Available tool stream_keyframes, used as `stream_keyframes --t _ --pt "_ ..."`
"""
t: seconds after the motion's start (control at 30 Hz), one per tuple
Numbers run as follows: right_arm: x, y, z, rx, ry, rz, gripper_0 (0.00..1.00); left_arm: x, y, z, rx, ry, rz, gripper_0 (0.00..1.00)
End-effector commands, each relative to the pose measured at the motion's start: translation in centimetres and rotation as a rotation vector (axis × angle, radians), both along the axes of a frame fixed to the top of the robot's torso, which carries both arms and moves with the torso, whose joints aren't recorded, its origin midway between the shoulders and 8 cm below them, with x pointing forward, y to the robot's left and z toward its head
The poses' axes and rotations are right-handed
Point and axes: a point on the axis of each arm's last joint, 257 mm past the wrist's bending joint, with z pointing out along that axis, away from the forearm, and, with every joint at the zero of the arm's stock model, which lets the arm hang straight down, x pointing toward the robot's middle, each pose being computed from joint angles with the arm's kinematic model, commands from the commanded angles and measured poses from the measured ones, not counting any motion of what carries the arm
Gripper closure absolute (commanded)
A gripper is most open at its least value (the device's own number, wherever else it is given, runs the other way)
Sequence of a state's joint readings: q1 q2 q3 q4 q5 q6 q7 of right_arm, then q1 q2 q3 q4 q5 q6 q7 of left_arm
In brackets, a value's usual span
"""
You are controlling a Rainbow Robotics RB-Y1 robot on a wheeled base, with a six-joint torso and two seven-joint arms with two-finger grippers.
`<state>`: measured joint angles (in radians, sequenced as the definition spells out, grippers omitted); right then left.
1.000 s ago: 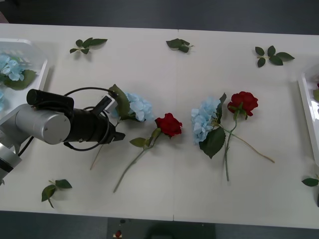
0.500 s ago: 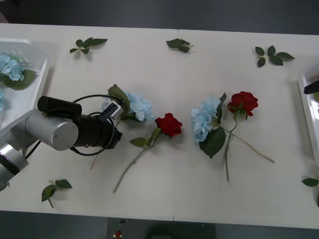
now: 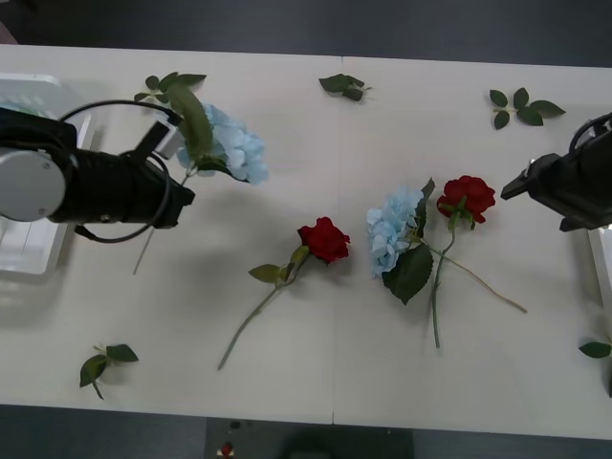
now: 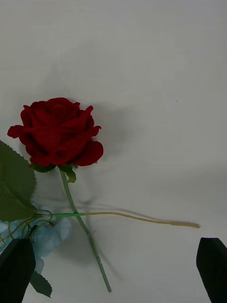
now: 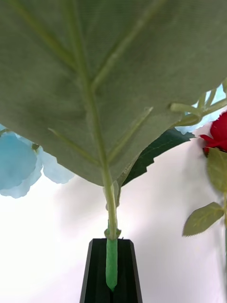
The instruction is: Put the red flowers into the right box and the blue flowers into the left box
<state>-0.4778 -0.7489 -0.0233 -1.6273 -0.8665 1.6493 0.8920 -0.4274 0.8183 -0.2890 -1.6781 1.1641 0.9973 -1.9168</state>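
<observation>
- While its black fingers pinch a thin green plastic stem, the left end effector [image 5: 111, 272] holds a fluffy pale-blue hydrangea [image 3: 228, 145] lifted above the worktop's [image 3: 316, 373] left part, its broad veined leaf [image 5: 94, 71] spread before the wrist camera.
- Translucent and shallow with a raised rim, the left box [image 3: 38, 251] lies at the worktop's left edge, largely behind that arm.
- On the right, the right end effector [image 4: 113, 267] hovers over the matte white worktop with its black fingers spread wide and nothing between them, above the stem of a velvety red rose [image 3: 466, 197].
- Beside that rose lies a second blue hydrangea [image 3: 390, 229]; another red rose [image 3: 323, 239] lies mid-worktop.
- Only the white rim of the right box [image 3: 595, 234] is visible at the right edge.
</observation>
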Motion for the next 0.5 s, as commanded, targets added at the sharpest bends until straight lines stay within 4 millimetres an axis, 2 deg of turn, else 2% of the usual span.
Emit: stream_keyframes --t 0.03,0.17,0.23,0.27,0.33,0.37,0.5 --pt "0.7 1.8 -0.4 0.003 -0.016 -0.042 0.00 0.7 4.5 5.6 0.040 -0.032 0.048 1.00" --pt "1.0 3.2 -1.9 -0.003 -0.018 -0.048 0.00 0.5 10.5 8.2 0.105 -0.029 0.131 1.00" --pt "1.0 3.8 -2.8 -0.007 -0.015 -0.057 0.00 0.5 14.5 9.2 0.132 -0.025 0.200 1.00" --pt "1.0 3.9 -3.0 -0.010 -0.015 -0.060 0.00 0.4 15.8 9.2 0.141 -0.022 0.222 1.00" --pt "1.1 4.4 -3.7 -0.017 -0.016 -0.068 0.00 0.2 19.7 9.4 0.153 -0.012 0.297 1.00" --pt "1.1 4.6 -3.9 -0.017 -0.016 -0.068 0.00 0.2 20.5 9.4 0.154 -0.010 0.315 1.00" --pt "1.2 5.0 -5.0 -0.040 -0.023 -0.067 0.00 -0.5 26.7 8.4 0.175 0.026 0.439 1.00"
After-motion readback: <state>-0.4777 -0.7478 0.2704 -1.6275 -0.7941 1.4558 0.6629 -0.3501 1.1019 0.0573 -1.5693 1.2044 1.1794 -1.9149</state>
